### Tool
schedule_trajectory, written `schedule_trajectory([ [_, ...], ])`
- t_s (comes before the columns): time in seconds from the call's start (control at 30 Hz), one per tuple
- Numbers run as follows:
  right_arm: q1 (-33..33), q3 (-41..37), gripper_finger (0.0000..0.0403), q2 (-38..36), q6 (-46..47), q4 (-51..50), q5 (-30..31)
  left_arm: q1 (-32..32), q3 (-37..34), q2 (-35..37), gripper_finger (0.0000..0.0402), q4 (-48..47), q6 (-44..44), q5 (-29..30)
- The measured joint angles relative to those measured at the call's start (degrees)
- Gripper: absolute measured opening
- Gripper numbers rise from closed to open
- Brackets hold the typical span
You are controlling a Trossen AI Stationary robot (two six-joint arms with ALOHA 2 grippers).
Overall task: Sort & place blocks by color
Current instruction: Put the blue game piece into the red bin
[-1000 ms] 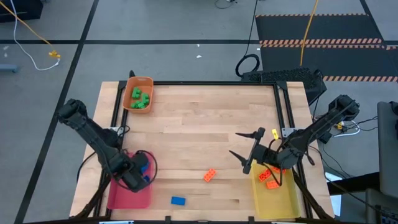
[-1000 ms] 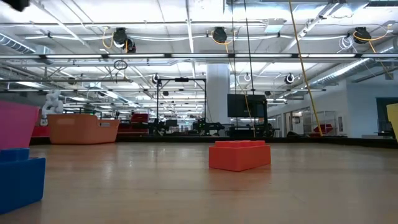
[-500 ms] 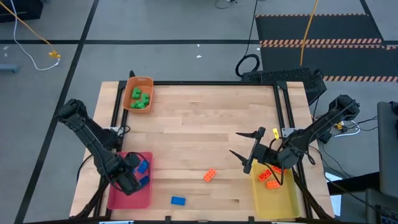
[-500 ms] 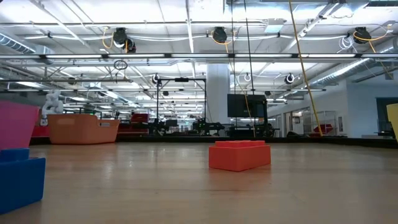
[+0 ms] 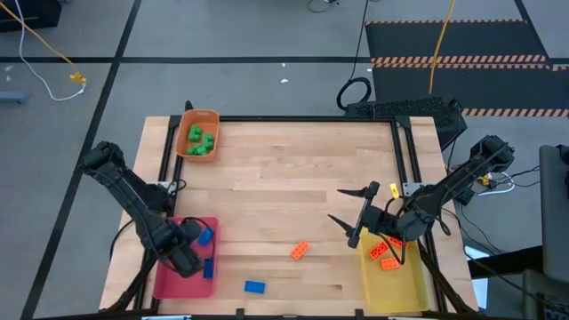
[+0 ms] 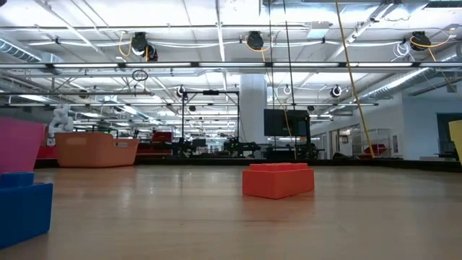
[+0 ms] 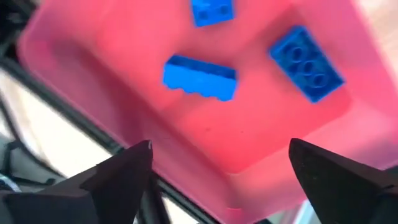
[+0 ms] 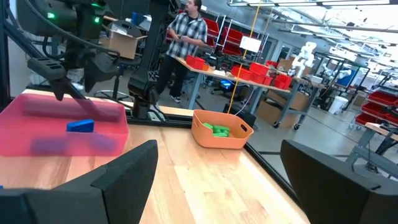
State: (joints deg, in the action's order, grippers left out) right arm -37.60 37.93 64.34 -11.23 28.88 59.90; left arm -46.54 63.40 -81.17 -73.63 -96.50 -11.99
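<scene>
My left gripper [image 7: 221,149] hangs open over the pink tray [image 7: 261,130] at the table's near left, touching nothing. Three blue blocks show in that tray: one turned on its side [image 7: 200,76], one studs-up [image 7: 306,55] [image 7: 211,11] and one upside down. On the bare table lie an orange block [image 5: 300,251] and a blue block [image 5: 255,286]. My right gripper [image 5: 338,206] stands open beside the yellow tray [image 5: 404,289], which holds orange blocks [image 5: 384,253]. Green blocks [image 5: 198,140] sit in the orange tray [image 5: 210,117] at the far left.
The low view shows the orange block [image 6: 278,180] mid-table, the blue block [image 6: 25,209] close at the left, and the pink tray's wall [image 6: 18,144]. A black frame rail [image 5: 302,119] runs round the tabletop. A person [image 8: 186,43] stands beyond the table's left side.
My left gripper has drawn back a little toward the table's near left corner over the pink tray. Blue blocks that lay under its fingers now show free in the tray, apart from it. My right arm has kept still.
</scene>
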Motion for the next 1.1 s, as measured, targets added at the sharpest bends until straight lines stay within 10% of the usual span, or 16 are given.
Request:
schedule_trajectory([
  [0.67,-0.02,0.00,0.0336,-0.07,2.63,-2.57,-0.05,9.82,2.45,-1.55,0.0237,43.22,34.87,16.92],
  [1.1,-0.02,0.00,0.0336,-0.11,1.46,-5.50,-0.02,14.53,2.45,-14.80,0.0183,55.17,49.78,3.33],
])
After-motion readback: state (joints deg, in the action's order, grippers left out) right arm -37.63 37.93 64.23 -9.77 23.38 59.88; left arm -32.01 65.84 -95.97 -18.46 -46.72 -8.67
